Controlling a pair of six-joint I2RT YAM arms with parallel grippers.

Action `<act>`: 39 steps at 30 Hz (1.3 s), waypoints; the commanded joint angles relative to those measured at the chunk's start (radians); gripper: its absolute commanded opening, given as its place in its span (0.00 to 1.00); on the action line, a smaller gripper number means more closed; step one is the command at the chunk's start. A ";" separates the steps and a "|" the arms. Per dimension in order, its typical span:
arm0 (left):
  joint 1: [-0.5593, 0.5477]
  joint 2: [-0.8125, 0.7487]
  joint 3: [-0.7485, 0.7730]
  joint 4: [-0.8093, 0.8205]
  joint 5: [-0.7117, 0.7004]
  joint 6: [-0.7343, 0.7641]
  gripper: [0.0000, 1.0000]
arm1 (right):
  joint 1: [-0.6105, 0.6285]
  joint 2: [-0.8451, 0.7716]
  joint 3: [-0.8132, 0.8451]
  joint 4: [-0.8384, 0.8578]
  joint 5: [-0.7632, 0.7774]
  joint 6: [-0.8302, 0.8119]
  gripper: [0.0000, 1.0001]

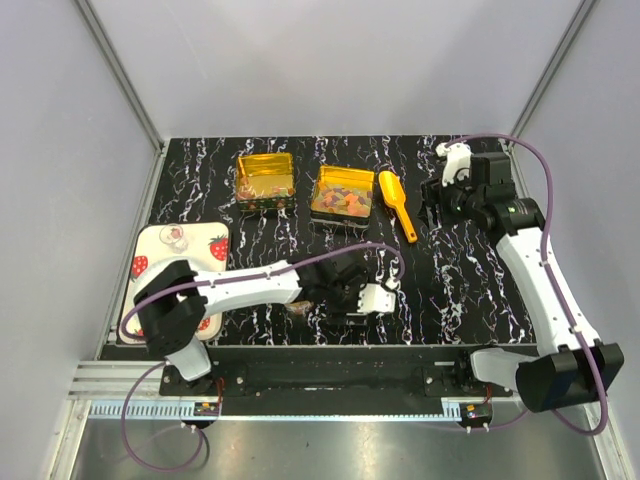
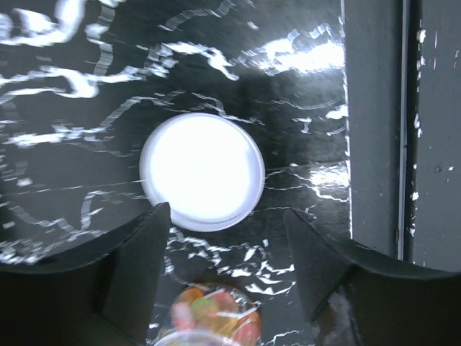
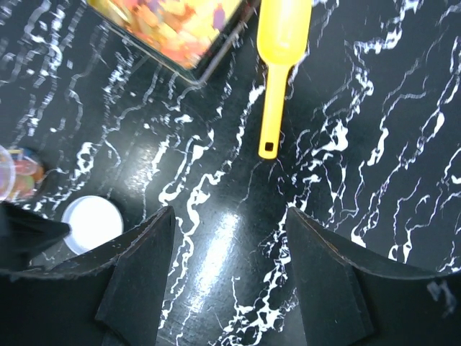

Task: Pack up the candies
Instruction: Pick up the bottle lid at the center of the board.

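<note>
a: how far are we with the candies point(image 1: 343, 197)?
b: partway, we judge. a small jar point(image 2: 210, 318) holds some, but most sit in the gold tin point(image 1: 316, 192) at the back of the worktop point(image 1: 450, 280).
a: is the jar capped?
b: not yet. the white lid point(image 2: 202, 171) lies flat just beyond our left claw point(image 2: 227, 213), whose fingers stand apart, gripping nothing.
a: and our right claw point(image 3: 230, 213)?
b: apart too and empty, near the scoop point(image 3: 277, 65). we reckon capping is left.
</note>
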State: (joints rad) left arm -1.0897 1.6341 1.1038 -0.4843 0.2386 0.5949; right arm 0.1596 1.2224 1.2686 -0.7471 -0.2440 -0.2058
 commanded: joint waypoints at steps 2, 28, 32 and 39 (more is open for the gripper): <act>-0.024 0.059 -0.042 0.062 -0.045 0.022 0.65 | -0.014 -0.078 -0.008 0.029 -0.066 -0.014 0.68; 0.003 0.030 -0.027 0.061 0.088 0.011 0.00 | -0.045 -0.124 -0.046 0.032 -0.152 -0.154 0.61; 0.097 -0.037 0.033 -0.023 0.272 0.019 0.00 | -0.045 -0.167 -0.077 0.026 -0.202 -0.262 0.61; 0.247 -0.082 0.160 -0.189 0.592 0.029 0.00 | -0.046 -0.294 -0.167 0.028 -0.394 -0.472 0.66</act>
State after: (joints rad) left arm -0.8852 1.5993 1.1919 -0.5709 0.5789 0.6048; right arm 0.1169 0.9981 1.1313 -0.7315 -0.4889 -0.5270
